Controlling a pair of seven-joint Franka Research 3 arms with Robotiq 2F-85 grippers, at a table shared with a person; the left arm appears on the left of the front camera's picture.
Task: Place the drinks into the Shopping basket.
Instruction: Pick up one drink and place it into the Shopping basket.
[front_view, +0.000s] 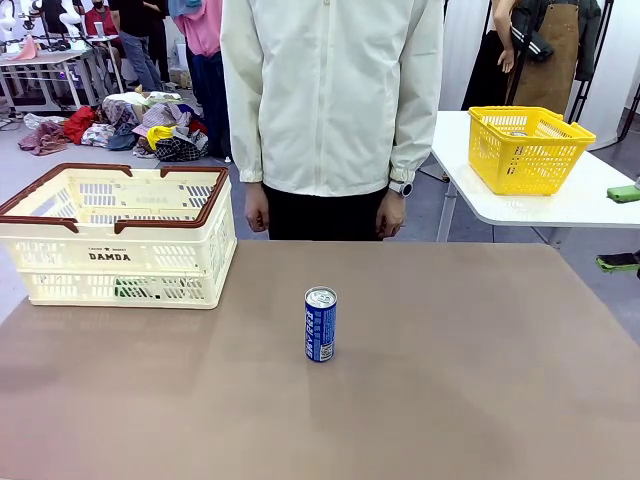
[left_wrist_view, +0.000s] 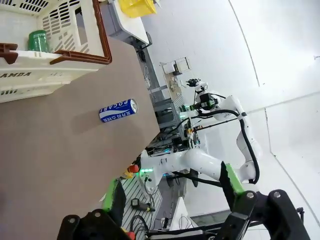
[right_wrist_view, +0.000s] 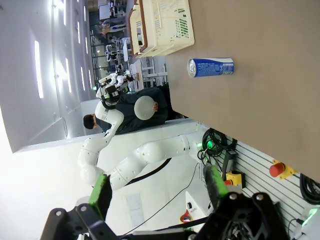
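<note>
Left fingers (left_wrist_view: 232, 182), right fingers (right_wrist_view: 214, 186) spread; blue can (front_view: 320, 324) upright, well apart from both.

white arm (left_wrist_view: 200, 162), black jaws, green pads (left_wrist_view: 231, 180); person (front_view: 330, 100) cream jacket

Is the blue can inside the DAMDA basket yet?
No, the blue can stands upright on the table, out in the open and apart from the Shopping basket.

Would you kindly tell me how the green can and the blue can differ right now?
The green can is green; the blue can is blue with white lettering. The green can sits inside the shopping basket; the blue can stands upright on the table, outside it. Both are slim drink cans.
</note>
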